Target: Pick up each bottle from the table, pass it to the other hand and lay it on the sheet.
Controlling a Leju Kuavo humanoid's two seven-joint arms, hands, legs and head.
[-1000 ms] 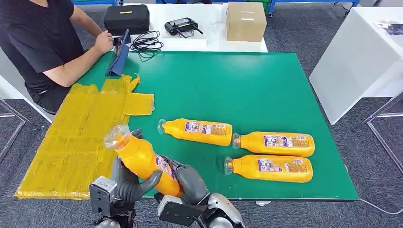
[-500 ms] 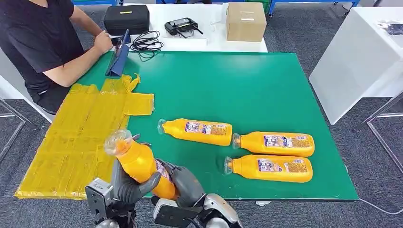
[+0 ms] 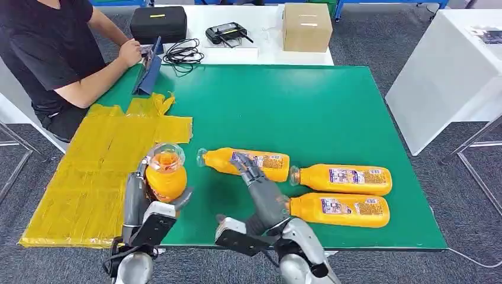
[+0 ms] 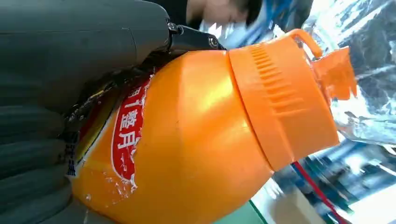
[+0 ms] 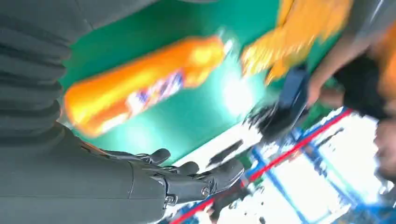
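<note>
My left hand grips an orange bottle with its clear cap toward the camera, raised over the table's front edge beside the yellow sheet. Up close, the left wrist view shows that bottle against the hand. My right hand is empty, fingers spread, stretched over the green table near the closest lying bottle. Two more orange bottles lie on their sides to the right. In the blurred right wrist view, the hand's fingers are spread apart and a lying bottle shows beyond.
A person sits at the far left with a hand by a blue tablet stand. Behind the green table are a black case, cables, a controller and a cardboard box. A white table stands right.
My right hand has let go of the bottle and swung right and forward, fingers spread. The left hand now holds the bottle alone and has turned it more upright.
</note>
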